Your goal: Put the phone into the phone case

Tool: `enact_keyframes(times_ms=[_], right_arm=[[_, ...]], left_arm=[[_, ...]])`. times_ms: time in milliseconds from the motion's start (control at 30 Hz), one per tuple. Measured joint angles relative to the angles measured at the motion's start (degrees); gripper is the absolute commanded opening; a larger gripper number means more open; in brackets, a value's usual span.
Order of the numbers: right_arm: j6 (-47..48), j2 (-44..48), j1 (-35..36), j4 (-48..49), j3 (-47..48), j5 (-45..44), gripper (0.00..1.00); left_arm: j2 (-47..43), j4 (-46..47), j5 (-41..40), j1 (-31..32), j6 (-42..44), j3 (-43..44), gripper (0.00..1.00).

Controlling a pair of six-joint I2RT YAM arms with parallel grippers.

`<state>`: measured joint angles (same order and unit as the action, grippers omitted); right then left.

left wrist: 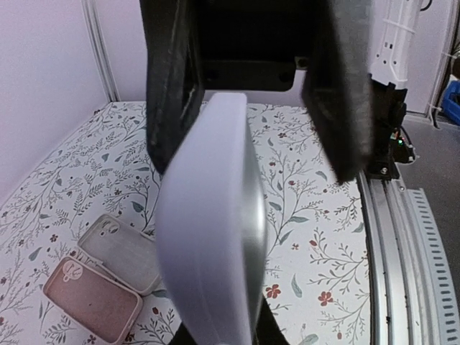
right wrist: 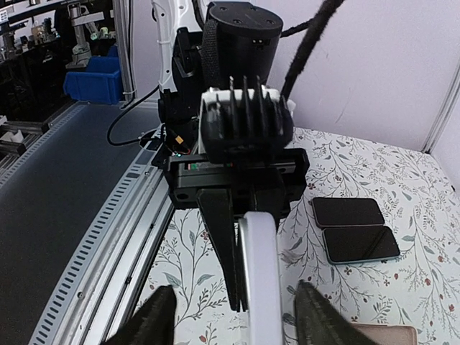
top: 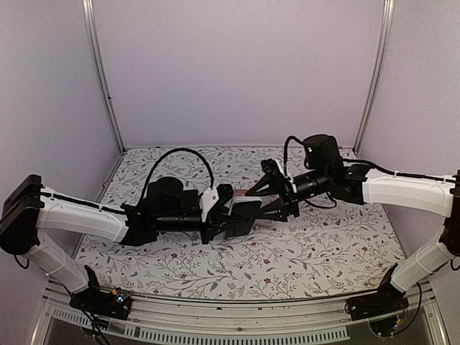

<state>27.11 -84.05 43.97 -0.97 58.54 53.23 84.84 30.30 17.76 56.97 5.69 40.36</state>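
Aloft, phone [left wrist: 212, 237] in left tool [left wrist: 251, 154]

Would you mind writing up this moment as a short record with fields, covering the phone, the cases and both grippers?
phone: pale, held on edge above the table, between the two arms
left gripper: shut on the phone
right gripper: open, jaws apart on either side of the phone
cases: grey case and pink case, side by side on the table, both empty
other items: two dark phones lying flat, side by side
task state: phone not yet in a case
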Motion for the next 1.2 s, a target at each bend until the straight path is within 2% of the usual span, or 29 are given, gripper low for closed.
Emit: enact_keyframes(times_ms=[200, 433, 500, 533, 667, 767, 933, 967, 1033, 1067, 1200], right_arm=[[2.84, 0.79, 3.54, -2.25, 1.77, -3.54, 0.71], [5.92, -1.81, 5.25, -3.15, 5.05, -5.14, 0.71], [6.67, -2.75, 5.22, -3.48, 5.38, -5.46, 0.67], [7.06, -3.34, 5.22, -3.91, 5.64, -5.7, 0.62], [8.04, -5.25, 5.22, -4.68, 6.43, -6.29, 0.2], [7.87, -6.19, 5.22, -5.7, 6.75, -6.08, 0.0], [7.87, -6.23, 5.22, -6.71, 6.78, -6.08, 0.0], [7.87, -6.23, 5.22, -6.73, 6.78, -6.08, 0.11], [7.82, -6.23, 5.22, -6.75, 6.78, -6.16, 0.47], [7.41, -6.23, 5.22, -6.84, 6.8, -6.29, 0.57], [5.49, -6.12, 4.55, -6.58, 6.78, -7.34, 0.68]], left_arm=[[-0.07, -4.55, -4.57, 0.61, 2.29, 0.04, 0.0], [-0.07, -6.71, -5.9, 1.6, 3.74, 0.96, 0.0], [-0.09, -6.73, -6.03, 1.97, 3.85, 0.98, 0.0], [-0.09, -6.88, -6.05, 2.16, 3.91, 0.98, 0.0], [-0.09, -7.26, -6.08, 2.78, 4.0, 0.98, 0.0], [-0.09, -7.34, -6.43, 3.02, 3.91, 0.98, 0.0], [-0.09, -7.89, -6.64, 3.08, 4.17, 0.98, 0.0], [-0.09, -7.89, -6.64, 3.1, 4.17, 0.98, 0.0], [-0.09, -7.91, -6.64, 3.1, 4.15, 0.98, 0.0], [-0.09, -7.91, -6.69, 3.1, 4.11, 0.98, 0.0], [-0.92, -8.11, -6.56, 3.15, 3.72, 0.98, 0.0]])
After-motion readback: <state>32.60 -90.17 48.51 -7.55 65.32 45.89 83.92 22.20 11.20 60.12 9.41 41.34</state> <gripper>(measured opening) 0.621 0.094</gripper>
